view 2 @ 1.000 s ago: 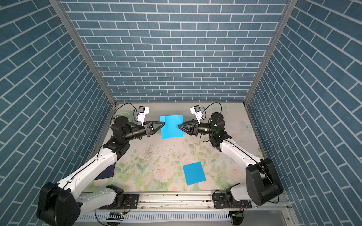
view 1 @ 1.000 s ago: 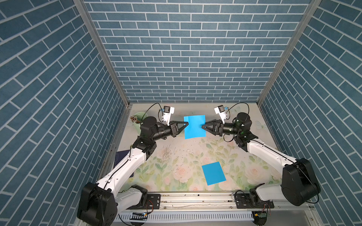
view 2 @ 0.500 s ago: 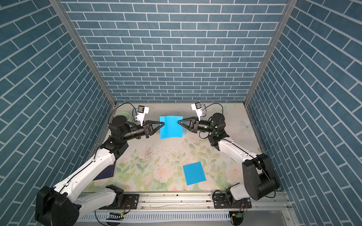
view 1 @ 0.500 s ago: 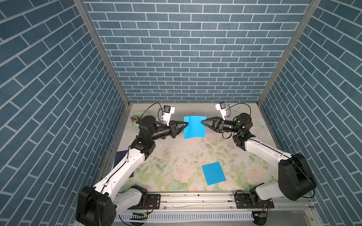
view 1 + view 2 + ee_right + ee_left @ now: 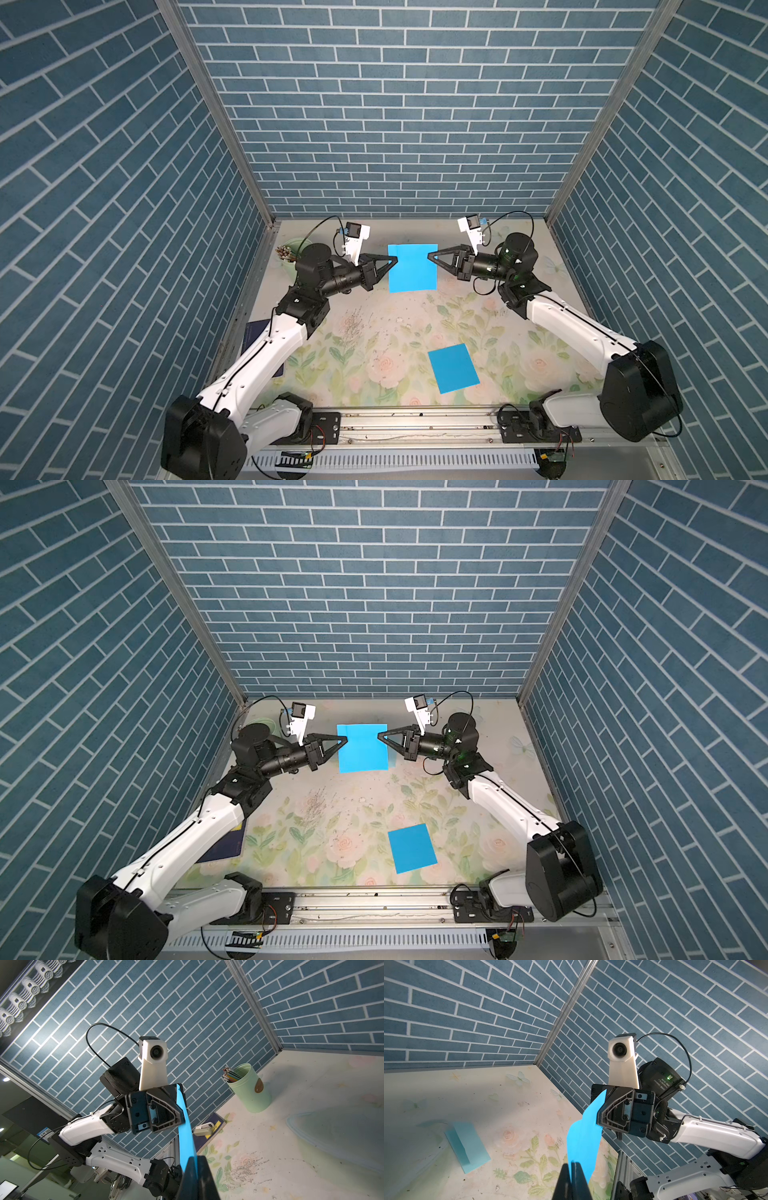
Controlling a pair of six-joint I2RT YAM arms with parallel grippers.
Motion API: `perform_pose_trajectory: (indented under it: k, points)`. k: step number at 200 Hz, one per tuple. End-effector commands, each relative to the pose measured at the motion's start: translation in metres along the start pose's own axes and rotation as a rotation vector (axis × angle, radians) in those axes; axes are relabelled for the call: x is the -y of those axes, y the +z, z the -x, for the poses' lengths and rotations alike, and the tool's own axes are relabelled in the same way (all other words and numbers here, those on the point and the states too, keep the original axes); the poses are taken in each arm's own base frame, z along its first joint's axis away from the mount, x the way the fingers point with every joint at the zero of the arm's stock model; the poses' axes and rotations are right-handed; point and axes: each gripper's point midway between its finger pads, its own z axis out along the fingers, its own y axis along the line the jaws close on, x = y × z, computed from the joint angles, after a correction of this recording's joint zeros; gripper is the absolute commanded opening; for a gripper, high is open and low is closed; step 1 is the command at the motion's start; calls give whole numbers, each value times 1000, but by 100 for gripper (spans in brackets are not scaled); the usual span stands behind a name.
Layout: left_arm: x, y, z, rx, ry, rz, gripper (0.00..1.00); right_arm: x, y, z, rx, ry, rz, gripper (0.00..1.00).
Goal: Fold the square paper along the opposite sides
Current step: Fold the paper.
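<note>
While the square paper hangs lifted over the far middle of the surface | left pincer clamped on its left edge | right pincer clamped on its right edge | brown oval label on green cup: unreadable

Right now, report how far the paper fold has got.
Done: the blue paper is off the table, pinched at opposite side edges by the left gripper and right gripper, both shut. In hand: it hangs between them, with no crease that I can see. Left: bring the two edges together and press the fold. A second blue sheet lies untouched near the front.
</note>
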Motion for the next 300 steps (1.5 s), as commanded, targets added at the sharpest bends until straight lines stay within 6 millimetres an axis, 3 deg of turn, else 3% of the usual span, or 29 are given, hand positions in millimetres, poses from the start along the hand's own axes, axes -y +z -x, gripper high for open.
perform_pose_trajectory:
  k: [1, 18, 55, 86, 101, 118, 136, 157, 183, 212, 243, 260, 300]
  points:
    - [10, 1, 11, 10, 49, -34, 0, -5, -4, 13, 20, -95, -46, 18]
    - [18, 3, 12, -6, 68, -83, 0, 13, -12, 12, 17, -114, -137, 25]
    - [40, 1, 25, -1, 109, -151, 0, 86, -35, -1, -4, -87, -450, 30]
    - [64, 1, 41, 40, 141, -214, 0, 118, -21, -20, -43, -50, -516, 28]
    - [69, 4, 47, 59, 144, -244, 0, 112, 1, -19, -45, -54, -469, 28]
    - [61, 11, 49, 67, 148, -235, 0, 94, 24, -13, -37, -71, -387, 30]
    - [48, 19, 48, 72, 147, -218, 0, 77, 32, -2, -4, -77, -313, 31]
    - [28, 22, 48, 79, 130, -187, 0, 60, 27, 7, 24, -86, -264, 36]
    - [16, 22, 47, 76, 129, -163, 0, 42, 5, 16, 92, -74, -220, 41]
    - [12, 20, 45, 69, 133, -143, 0, 24, -12, 19, 144, -79, -193, 49]
    - [10, 20, 42, 62, 127, -133, 0, 5, -14, 20, 166, -58, -110, 57]
    - [12, 19, 39, 55, 127, -143, 0, 1, -15, 21, 175, -53, -86, 64]
    - [17, 12, 34, 45, 137, -153, 0, -2, -14, 25, 168, -67, -85, 67]
